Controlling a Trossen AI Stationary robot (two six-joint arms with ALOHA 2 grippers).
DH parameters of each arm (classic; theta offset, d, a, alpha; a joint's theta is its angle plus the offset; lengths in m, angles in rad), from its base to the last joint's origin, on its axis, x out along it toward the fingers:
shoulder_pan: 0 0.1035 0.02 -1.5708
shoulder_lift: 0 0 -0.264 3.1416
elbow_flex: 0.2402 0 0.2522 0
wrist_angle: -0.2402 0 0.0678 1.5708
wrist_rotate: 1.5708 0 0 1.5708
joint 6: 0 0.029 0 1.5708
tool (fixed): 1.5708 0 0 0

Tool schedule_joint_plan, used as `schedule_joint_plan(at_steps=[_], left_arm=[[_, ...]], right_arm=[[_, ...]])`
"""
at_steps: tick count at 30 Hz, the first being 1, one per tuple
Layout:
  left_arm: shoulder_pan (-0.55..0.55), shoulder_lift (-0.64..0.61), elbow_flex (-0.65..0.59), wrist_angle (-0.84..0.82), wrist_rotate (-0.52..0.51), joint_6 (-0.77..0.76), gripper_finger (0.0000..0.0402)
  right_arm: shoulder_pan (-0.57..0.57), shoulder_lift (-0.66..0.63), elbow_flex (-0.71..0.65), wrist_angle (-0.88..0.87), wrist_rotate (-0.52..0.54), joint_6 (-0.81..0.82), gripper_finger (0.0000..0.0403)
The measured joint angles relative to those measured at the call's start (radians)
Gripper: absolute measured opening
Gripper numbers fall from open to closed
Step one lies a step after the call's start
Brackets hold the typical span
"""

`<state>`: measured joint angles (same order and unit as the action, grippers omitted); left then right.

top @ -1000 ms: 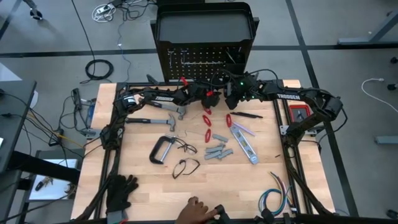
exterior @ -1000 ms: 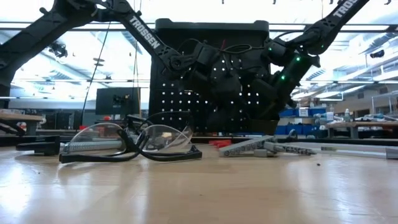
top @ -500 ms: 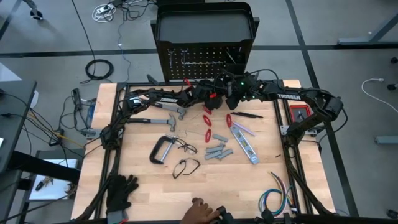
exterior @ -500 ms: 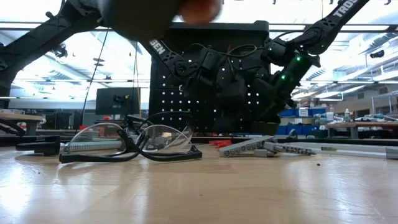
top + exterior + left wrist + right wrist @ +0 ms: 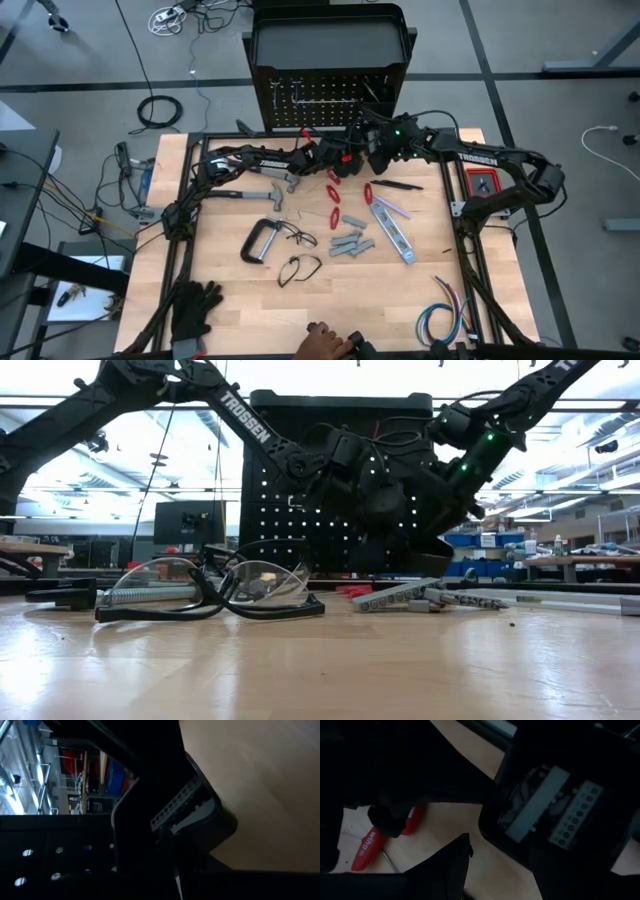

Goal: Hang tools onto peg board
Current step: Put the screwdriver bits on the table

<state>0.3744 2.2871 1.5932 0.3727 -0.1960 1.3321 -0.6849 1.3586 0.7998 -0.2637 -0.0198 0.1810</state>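
- left gripper (image 5: pixel 345 156) at table's 12 o'clock edge by peg board (image 5: pixel 325 95), jaws fully closed; held item unclear
- right gripper (image 5: pixel 372 150) just beside it, at its 3 o'clock, jaws fairly wide
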Motion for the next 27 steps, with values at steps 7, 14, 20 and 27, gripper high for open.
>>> schedule_joint_plan(at_steps=[7,14,20,27], left_arm=[[0.005,-0.048,0.001,-0.004,-0.033,-0.056,0.0002],[0.016,-0.06,0.003,-0.026,-0.048,-0.071,0.0002],[0.018,-0.061,0.003,-0.105,-0.033,-0.101,0.0001],[0.008,-0.061,0.003,-0.119,-0.076,-0.117,0.0001]], right_arm=[[0.0,-0.02,0.0,0.013,0.056,-0.001,0.0205],[-0.003,0.012,0.0,0.078,0.08,0.036,0.0205],[-0.022,0.063,0.0,0.093,0.079,0.044,0.0204],[-0.033,0.078,-0.002,0.106,0.071,0.028,0.0204]])
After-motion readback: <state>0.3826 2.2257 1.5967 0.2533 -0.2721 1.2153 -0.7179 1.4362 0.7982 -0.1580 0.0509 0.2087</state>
